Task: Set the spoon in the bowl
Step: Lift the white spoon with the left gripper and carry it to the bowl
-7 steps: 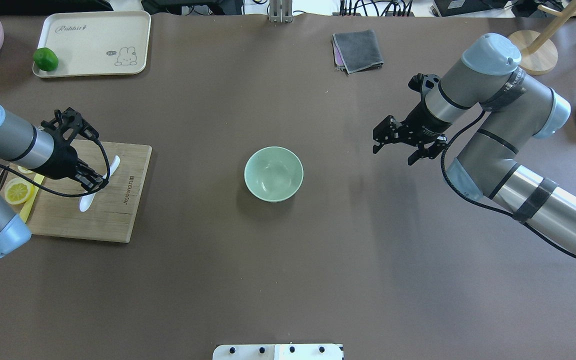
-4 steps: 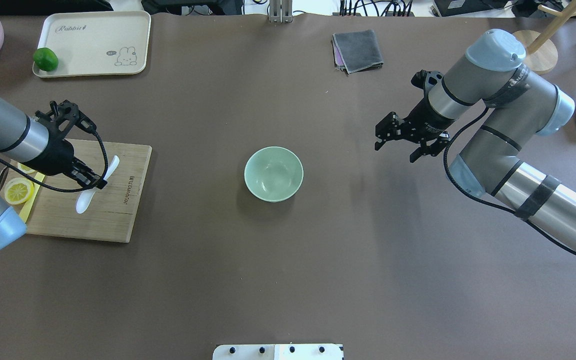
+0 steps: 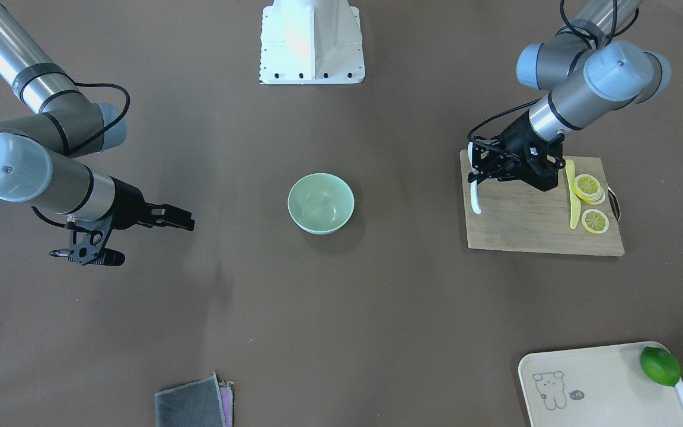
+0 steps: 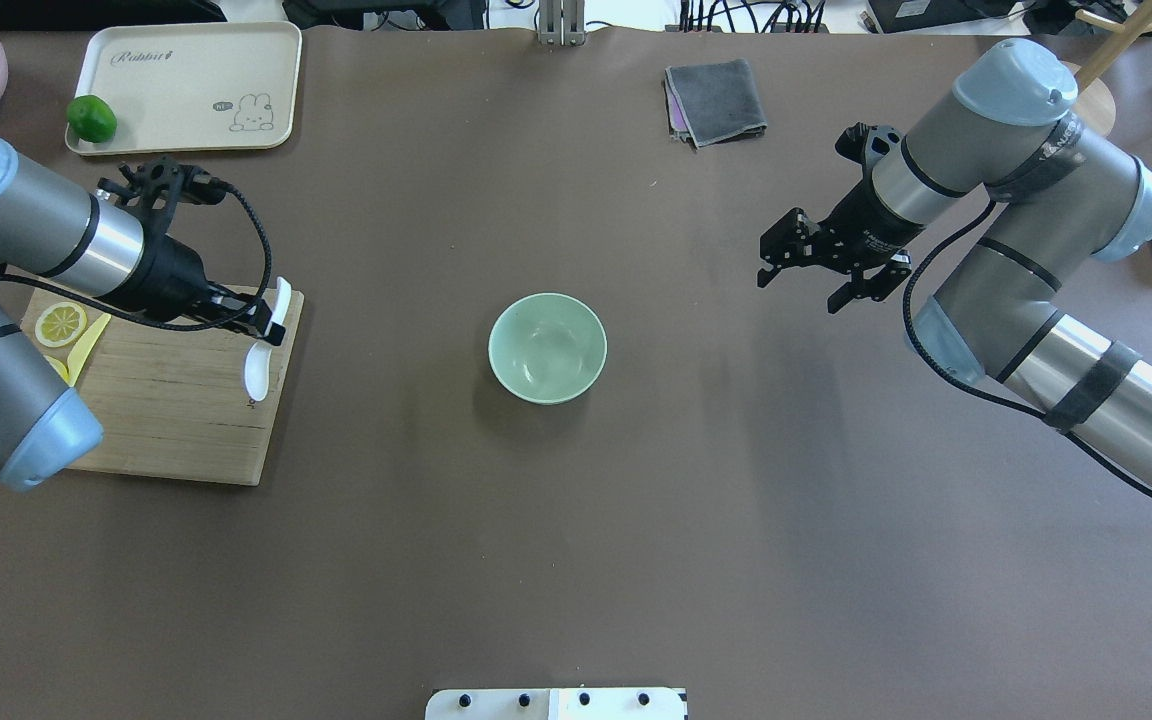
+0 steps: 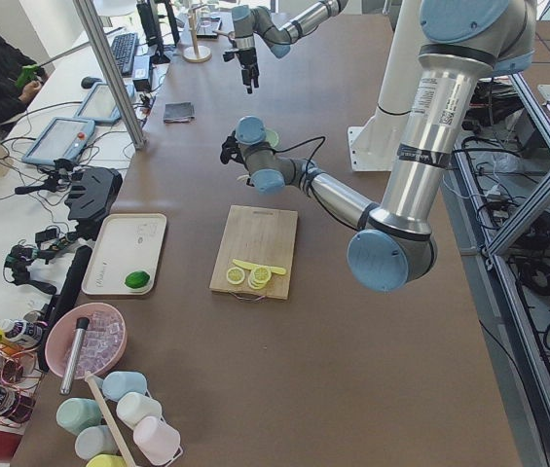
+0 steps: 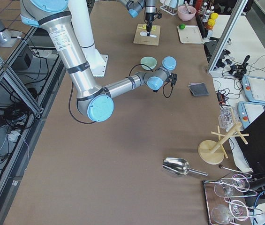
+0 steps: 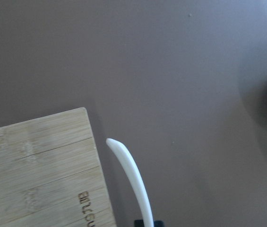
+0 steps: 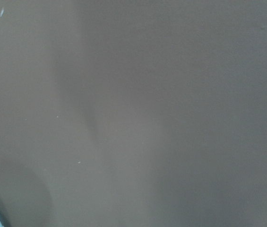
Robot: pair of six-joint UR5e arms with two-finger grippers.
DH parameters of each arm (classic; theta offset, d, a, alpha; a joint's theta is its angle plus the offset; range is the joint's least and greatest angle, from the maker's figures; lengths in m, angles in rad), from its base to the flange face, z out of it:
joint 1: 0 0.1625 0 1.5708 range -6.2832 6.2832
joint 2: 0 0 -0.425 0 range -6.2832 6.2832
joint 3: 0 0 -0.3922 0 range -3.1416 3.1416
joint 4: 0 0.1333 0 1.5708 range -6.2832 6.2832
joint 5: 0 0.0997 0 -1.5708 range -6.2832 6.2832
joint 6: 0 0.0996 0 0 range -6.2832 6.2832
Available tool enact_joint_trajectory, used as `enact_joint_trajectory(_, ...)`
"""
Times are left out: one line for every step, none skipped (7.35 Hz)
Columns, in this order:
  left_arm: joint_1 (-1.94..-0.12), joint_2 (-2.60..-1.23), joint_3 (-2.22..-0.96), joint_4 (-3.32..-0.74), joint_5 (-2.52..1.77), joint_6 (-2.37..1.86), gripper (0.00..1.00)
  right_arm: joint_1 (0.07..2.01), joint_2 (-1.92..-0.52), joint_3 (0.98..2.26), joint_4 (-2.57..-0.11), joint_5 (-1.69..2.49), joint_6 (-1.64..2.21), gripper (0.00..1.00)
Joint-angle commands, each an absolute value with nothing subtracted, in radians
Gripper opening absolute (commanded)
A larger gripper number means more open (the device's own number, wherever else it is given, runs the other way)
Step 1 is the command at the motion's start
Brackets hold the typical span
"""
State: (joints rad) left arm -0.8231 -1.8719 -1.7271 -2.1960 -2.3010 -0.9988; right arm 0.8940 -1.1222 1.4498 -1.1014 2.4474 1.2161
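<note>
White spoon (image 4: 256,368) is pinched by its handle in the left fingers (image 4: 261,326) at the cutting board's (image 4: 166,420) right edge, mid-left, well apart from the central bowl (image 4: 547,348). The left wrist view shows its curved handle tip; right fingers (image 4: 776,262) gape wide at upper right, arm bent.

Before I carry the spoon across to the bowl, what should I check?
1. Grip: ok. The left gripper is shut on the spoon, which is over the cutting board's edge.
2. Bowl: ok, upright and empty.
3. Path: ok, only bare table between the board and the bowl.
4. Right gripper: ok, open and well off on the bowl's other side.
5. Spoon's height over the bowl's rim: cannot tell.
</note>
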Motion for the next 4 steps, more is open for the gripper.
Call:
enact_joint_trajectory(-0.732,-1.952,-1.717,-2.285,-2.292,-1.272,0.00,0.900,-1.155,1.456,-1.100,2.442,1.215,1.00)
enact_joint_trajectory(-0.698,-1.998,-1.701,-2.292,-2.254,-1.320,0.00,0.905,-1.155,1.457,-1.101,2.439,1.215,1.00)
enact_joint_trajectory(-0.646,-2.034,-1.695,-2.293,-2.170,-1.400,0.00,0.907,-1.160,1.471,-1.101,2.439,1.215,1.00)
enact_joint_trajectory(-0.622,-2.087,-1.677,-2.293,-2.082,-1.461,0.00,0.910,-1.172,1.491,-1.101,2.439,1.215,1.00)
